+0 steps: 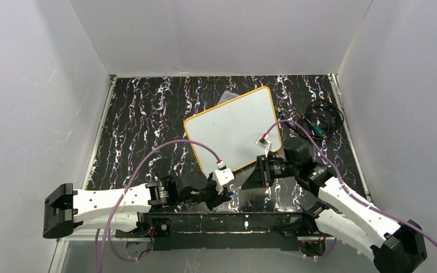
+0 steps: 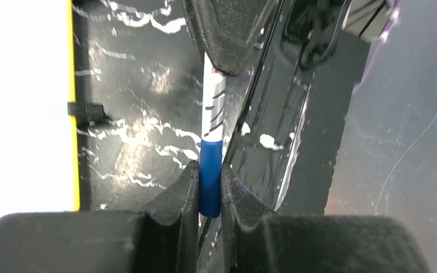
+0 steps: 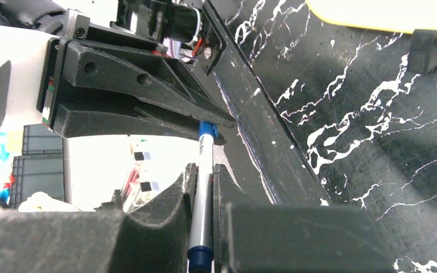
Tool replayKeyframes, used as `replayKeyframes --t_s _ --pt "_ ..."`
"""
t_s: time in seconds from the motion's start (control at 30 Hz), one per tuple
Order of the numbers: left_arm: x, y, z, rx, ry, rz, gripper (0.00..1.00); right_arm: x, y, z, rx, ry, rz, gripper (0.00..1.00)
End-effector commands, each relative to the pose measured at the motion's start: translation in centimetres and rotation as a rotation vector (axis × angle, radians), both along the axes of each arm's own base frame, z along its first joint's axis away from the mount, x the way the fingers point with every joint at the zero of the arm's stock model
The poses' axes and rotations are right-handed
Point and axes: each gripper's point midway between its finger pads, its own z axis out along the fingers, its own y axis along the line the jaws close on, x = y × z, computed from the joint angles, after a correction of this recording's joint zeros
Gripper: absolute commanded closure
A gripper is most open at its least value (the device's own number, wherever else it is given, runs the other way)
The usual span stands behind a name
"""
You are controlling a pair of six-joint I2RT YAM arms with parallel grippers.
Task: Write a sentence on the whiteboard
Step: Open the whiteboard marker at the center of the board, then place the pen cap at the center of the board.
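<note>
The whiteboard [image 1: 233, 128], white with an orange-yellow frame, lies tilted in the middle of the black marbled table; its edge shows in the left wrist view [image 2: 23, 114] and the right wrist view [image 3: 387, 14]. No sentence shows on it. Near the table's front edge both grippers meet tip to tip on one marker [image 2: 213, 111]. My left gripper [image 2: 209, 170] [image 1: 229, 193] is shut on the marker's blue cap [image 2: 210, 176]. My right gripper [image 3: 205, 169] [image 1: 251, 181] is shut on the white barrel [image 3: 202, 193], facing the left one.
A coil of black cable [image 1: 321, 122] lies at the back right. A clear plastic piece [image 1: 227, 96] pokes out behind the board's far edge. A small black clip [image 2: 88, 109] sits on the board's near edge. White walls enclose the table on three sides.
</note>
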Motion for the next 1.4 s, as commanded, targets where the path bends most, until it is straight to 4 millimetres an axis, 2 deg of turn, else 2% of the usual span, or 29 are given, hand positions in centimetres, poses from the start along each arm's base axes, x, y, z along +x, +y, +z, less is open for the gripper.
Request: replayKeyframes --t_s 0.0,0.2,0.43,0.63,0.83,0.97,1.1,1.37 --pt "0.5 2.6 -2.3 0.076 -0.017 0.053 1.0 1.1 -1.4 4.2 0.042 -0.126 0.042 0.99" --pt "0.8 4.0 -2.9 0.082 -0.031 0.086 1.0 1.6 -3.2 5.1 0.003 -0.148 0.074 0.99" --pt "0.8 5.5 -2.2 0.062 0.025 0.184 1.0 2.6 -3.7 5.9 -0.045 -0.211 0.017 0.99" --pt "2.2 9.8 -3.6 0.174 0.16 0.511 1.0 6.2 -5.0 5.6 -0.159 -0.312 -0.202 0.99" --pt "3.0 12.9 -2.1 0.156 0.255 0.736 1.0 9.0 -6.6 5.8 -0.219 -0.411 -0.383 0.99" --pt "3.5 15.5 -2.2 0.168 0.341 0.87 1.0 9.5 -6.7 6.3 -0.207 -0.442 -0.415 0.99" --pt "5.3 17.9 -3.4 0.229 0.397 1.003 1.0 9.7 -6.6 7.0 -0.161 -0.475 -0.441 0.99" --pt "11.5 19.8 -4.4 0.201 0.395 1.207 1.0 9.8 -6.6 7.2 -0.132 -0.49 -0.468 0.99"
